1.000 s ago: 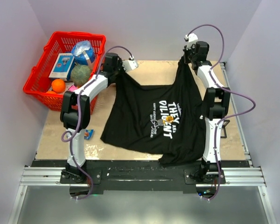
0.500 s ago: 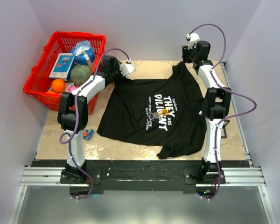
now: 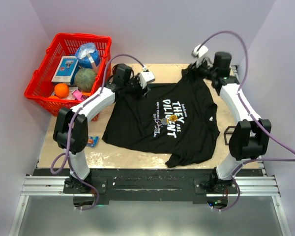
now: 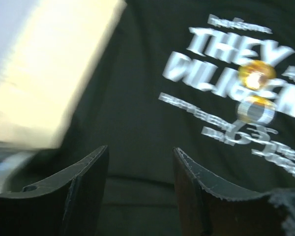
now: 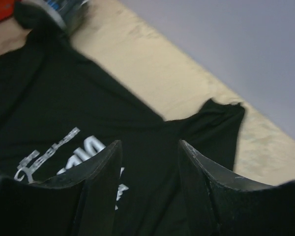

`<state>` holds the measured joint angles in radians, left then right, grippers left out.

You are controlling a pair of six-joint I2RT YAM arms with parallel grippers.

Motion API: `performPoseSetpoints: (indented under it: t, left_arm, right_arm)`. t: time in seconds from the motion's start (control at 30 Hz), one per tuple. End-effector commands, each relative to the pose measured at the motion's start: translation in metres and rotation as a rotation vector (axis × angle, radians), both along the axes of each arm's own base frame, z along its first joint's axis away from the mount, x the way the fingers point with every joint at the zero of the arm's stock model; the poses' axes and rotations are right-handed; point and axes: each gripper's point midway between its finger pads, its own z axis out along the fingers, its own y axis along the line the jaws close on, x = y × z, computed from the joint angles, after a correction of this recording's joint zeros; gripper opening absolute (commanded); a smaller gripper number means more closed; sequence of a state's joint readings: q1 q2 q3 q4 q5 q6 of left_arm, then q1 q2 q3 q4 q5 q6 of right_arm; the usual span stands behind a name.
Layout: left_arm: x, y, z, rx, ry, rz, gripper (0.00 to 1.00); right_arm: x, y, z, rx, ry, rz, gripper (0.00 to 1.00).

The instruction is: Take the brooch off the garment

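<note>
The black T-shirt (image 3: 137,123) lies spread flat on the tabletop (image 3: 103,140), white lettering facing up. The gold brooch (image 3: 173,118) sits on that lettering, in the middle of the shirt's chest. The left claw (image 4: 140,151) is over the shirt's far left corner, fingers wide apart with nothing between them. The right claw (image 5: 150,143) is above the shirt's far right corner, spread just as wide and empty. A red basket (image 3: 39,86) stands beyond the shirt's left side.
</note>
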<state>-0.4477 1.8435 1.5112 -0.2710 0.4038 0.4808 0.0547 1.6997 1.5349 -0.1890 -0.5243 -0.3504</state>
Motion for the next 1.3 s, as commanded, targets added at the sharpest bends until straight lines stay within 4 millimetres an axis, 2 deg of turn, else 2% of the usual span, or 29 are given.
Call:
performPoseSetpoints:
  t: [0.0,0.07,0.2,0.23,0.3,0.33,0.37,0.43,0.47,0.53,0.63,0.77,0.87,1.0,1.13,1.17,1.27]
  left_arm:
    - [-0.069,-0.008,-0.050,-0.150,0.431,-0.016,0.59]
    - [-0.082,-0.007,-0.057,-0.169,0.459,-0.027,0.60]
    - [-0.098,-0.003,-0.077,-0.126,0.521,-0.065,0.59]
    - [-0.098,0.001,-0.091,-0.094,0.545,-0.048,0.59]
    - [-0.097,0.009,-0.101,-0.047,0.565,-0.029,0.57]
    - [-0.094,0.013,-0.104,-0.044,0.571,-0.020,0.57]
    - [-0.093,0.018,-0.108,-0.047,0.576,-0.001,0.56]
    - [-0.078,0.033,-0.108,-0.068,0.567,0.079,0.56]
    - [-0.075,0.041,-0.108,-0.090,0.577,0.102,0.56]
    - [-0.070,0.043,-0.106,-0.126,0.578,0.113,0.56]
    - [-0.067,0.048,-0.119,-0.103,0.592,0.157,0.56]
    - [-0.071,0.052,-0.134,-0.067,0.629,0.213,0.55]
    - [-0.082,0.063,-0.147,0.019,0.634,0.206,0.55]
    - [-0.100,0.089,-0.165,0.131,0.685,0.228,0.54]
    - [-0.116,0.106,-0.170,0.174,0.694,0.230,0.54]
    - [-0.117,0.107,-0.170,0.173,0.697,0.235,0.54]
    - [-0.120,0.107,-0.165,0.164,0.702,0.237,0.54]
  right_arm:
    - [-0.077,0.055,-0.094,-0.039,0.261,0.282,0.53]
    - [-0.101,0.075,-0.108,-0.049,0.310,0.350,0.54]
    - [-0.118,0.095,-0.125,-0.017,0.395,0.364,0.52]
    - [-0.118,0.094,-0.134,-0.009,0.438,0.347,0.52]
    - [-0.114,0.091,-0.137,-0.030,0.472,0.328,0.52]
    - [-0.114,0.089,-0.139,-0.053,0.499,0.326,0.52]
    - [-0.111,0.086,-0.149,-0.081,0.514,0.320,0.52]
    - [-0.105,0.075,-0.156,-0.147,0.517,0.285,0.52]
    - [-0.110,0.076,-0.162,-0.177,0.523,0.314,0.52]
    - [-0.122,0.073,-0.177,-0.265,0.534,0.391,0.52]
    - [-0.136,0.068,-0.197,-0.310,0.567,0.449,0.52]
    - [-0.148,0.066,-0.209,-0.318,0.603,0.481,0.54]
    - [-0.145,0.071,-0.211,-0.277,0.620,0.467,0.54]
    - [-0.136,0.078,-0.211,-0.240,0.616,0.446,0.54]
    - [-0.123,0.078,-0.218,-0.265,0.602,0.430,0.54]
    - [-0.122,0.077,-0.225,-0.275,0.615,0.430,0.54]
    - [-0.114,0.076,-0.229,-0.292,0.613,0.421,0.55]
